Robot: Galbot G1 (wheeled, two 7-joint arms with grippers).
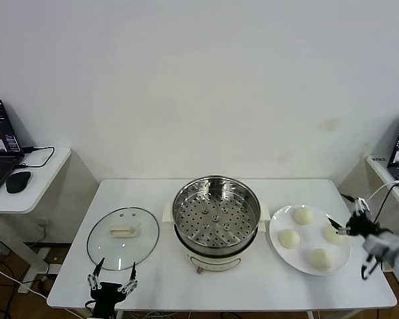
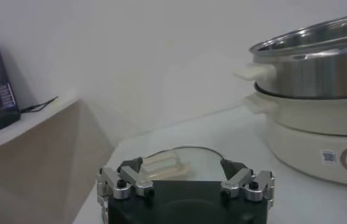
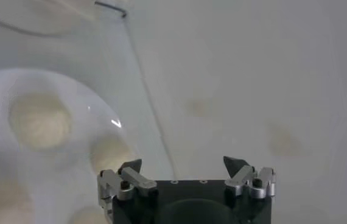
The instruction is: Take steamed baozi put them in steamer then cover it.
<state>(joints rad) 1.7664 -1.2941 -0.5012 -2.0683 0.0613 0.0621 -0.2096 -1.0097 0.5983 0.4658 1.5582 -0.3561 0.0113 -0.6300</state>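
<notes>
Four steamed baozi [image 1: 303, 215] resting on white plate [image 1: 279, 247] near desk's right edge; steamer [image 1: 216, 212] mid-desk, uncovered; glass lid [image 1: 123, 238] toward front-left corner. Right gripper [image 1: 340, 224] spread wide, empty, at plate's right rim. Left gripper [image 1: 113, 274] released, just beside lid. Likely risks: squashing a soft bun, or nudging plate off edge.

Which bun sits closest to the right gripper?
The bun at the plate's right edge, just beside the open right gripper; the other three lie farther toward the steamer.
</notes>
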